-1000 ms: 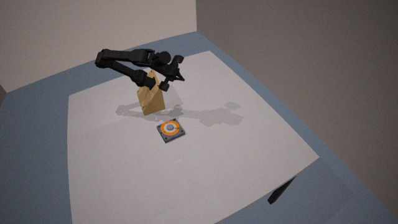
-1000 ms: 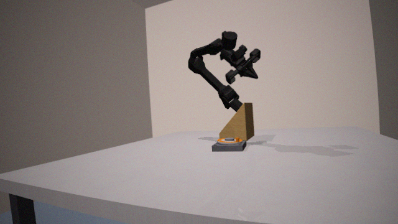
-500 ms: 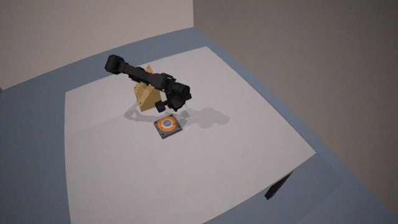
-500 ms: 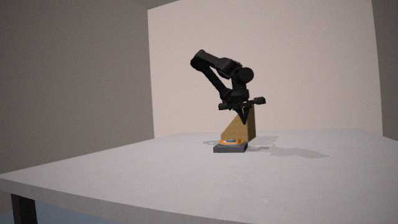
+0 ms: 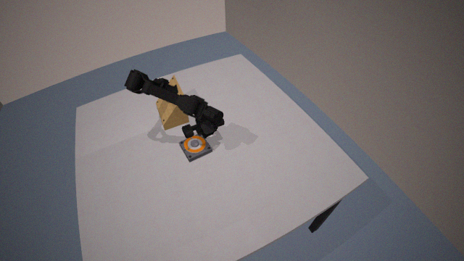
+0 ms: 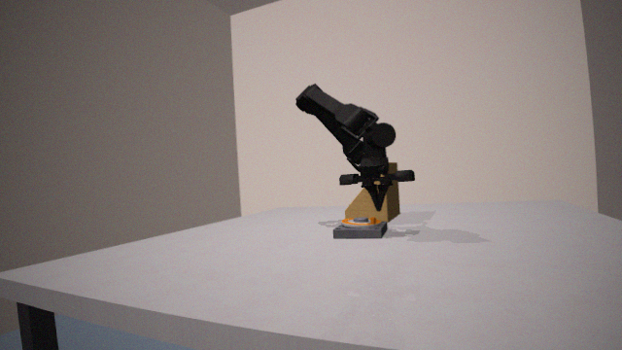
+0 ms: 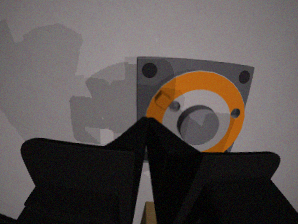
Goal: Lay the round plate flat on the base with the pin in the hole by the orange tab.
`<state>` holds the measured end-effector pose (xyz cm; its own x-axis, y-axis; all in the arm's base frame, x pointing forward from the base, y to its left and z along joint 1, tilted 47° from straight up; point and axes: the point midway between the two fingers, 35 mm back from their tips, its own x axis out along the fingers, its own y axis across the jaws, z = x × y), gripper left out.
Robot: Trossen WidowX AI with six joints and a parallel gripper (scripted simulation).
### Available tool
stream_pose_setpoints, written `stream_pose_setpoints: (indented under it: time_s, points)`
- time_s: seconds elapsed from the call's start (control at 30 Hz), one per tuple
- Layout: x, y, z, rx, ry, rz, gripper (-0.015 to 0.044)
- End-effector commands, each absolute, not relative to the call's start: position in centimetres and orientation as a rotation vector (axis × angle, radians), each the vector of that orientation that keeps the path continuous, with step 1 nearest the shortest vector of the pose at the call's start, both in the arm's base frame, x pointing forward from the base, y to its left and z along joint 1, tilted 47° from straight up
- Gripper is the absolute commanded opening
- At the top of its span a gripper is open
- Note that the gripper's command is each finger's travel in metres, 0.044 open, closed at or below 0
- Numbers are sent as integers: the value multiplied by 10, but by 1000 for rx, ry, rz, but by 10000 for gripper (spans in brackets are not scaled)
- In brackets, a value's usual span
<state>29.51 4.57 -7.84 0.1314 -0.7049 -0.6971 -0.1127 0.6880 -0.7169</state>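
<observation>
The arm (image 6: 347, 123) leans down over the table (image 6: 292, 287), its gripper (image 6: 377, 204) pinched tight with nothing between the fingers, tips pointing at the plate (image 6: 359, 222) from just above its near-wedge edge. From the side there is a small gap between the tips and the plate.

The plate (image 7: 197, 111), orange with a pale inner ring, sits on the grey post (image 7: 197, 124) at the middle of the dark square base (image 5: 196, 149). Two small holes show in the plate, one at the left (image 7: 174, 106) in the pale ring and one at the right (image 7: 236, 113) in the orange ring. I cannot make out the pin, but the tab shows at the upper left of the orange ring. Behind stands a tan wedge (image 5: 170, 110), close to the base.
</observation>
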Motion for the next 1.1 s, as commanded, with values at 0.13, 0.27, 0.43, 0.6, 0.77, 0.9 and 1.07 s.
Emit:
stream_pose_setpoints:
  time_s: [0.13,0.27,0.43,0.6,0.77,0.9,1.07]
  points:
    - [295,28,-93,-754,1404,-497,0]
    - [298,28,-92,-754,1404,-497,0]
    - [305,27,-90,-754,1404,-497,0]
    - [312,27,-89,-753,1404,-497,0]
    - [313,27,-89,-754,1404,-497,0]
    - [314,27,-89,-754,1404,-497,0]
    - [314,27,-89,-754,1404,-497,0]
